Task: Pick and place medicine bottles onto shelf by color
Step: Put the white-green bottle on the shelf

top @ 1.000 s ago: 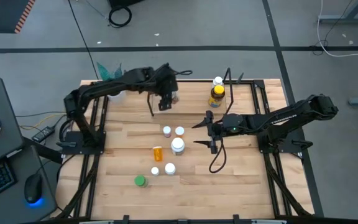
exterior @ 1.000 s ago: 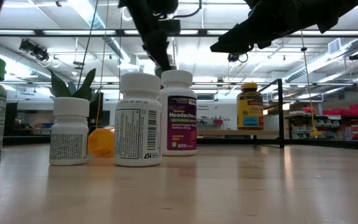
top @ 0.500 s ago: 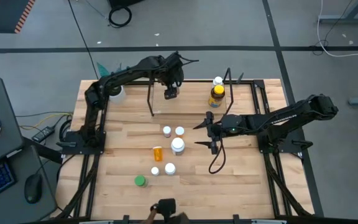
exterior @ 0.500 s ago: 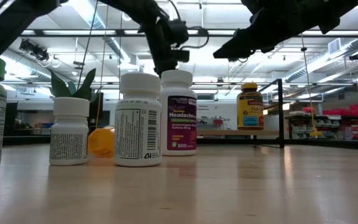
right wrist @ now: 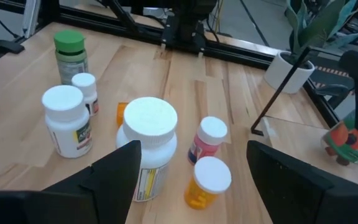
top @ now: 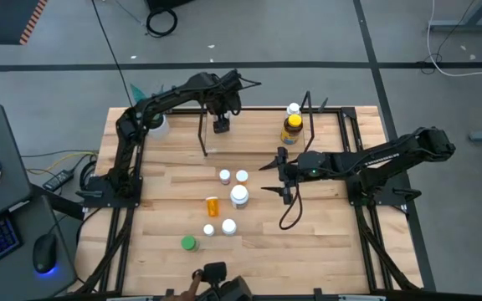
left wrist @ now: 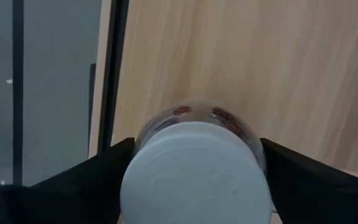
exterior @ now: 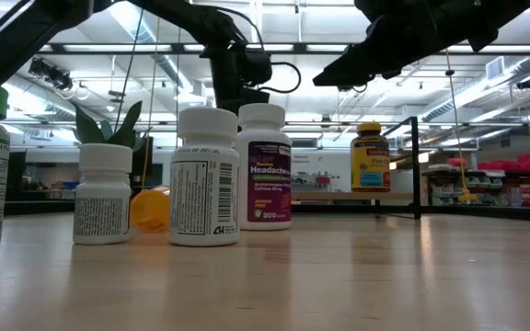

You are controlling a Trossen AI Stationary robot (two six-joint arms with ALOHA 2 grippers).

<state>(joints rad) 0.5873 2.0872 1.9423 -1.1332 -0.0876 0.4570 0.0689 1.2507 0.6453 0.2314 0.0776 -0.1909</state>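
My left gripper (top: 222, 126) hangs over the far part of the table beside the left end post of the shelf (top: 270, 109), shut on a clear white-capped medicine bottle (left wrist: 194, 171). An amber bottle with a yellow lid (top: 291, 130) and a white-capped one (top: 293, 109) stand at the shelf's right part. My right gripper (top: 267, 179) hovers open just right of the cluster on the table: a large white bottle (top: 239, 196), small white-capped ones (top: 224, 176), an orange one (top: 213, 205) and a green-capped one (top: 189, 243), all but the orange one on their bases. My left gripper pinches the clear bottle between its two fingers (left wrist: 86, 180), one on each side of the bottle just below its white cap (left wrist: 194, 180). The fingers come from above, pointing down. The bottle stands upright in the hold over the wood; its base is hidden by its own cap.
A white pot with a green plant (top: 152, 125) stands at the far left corner. Black rails (top: 365, 217) run along both sides of the table. A dark object (top: 216, 280) shows at the near edge. Bare wood lies right of the cluster and along the near side.
My left gripper has carried the bottle a little toward the far edge, close to the shelf's left post, and has turned about while its arm swung farther over the table's far left. A dark object has come into view at the near edge.
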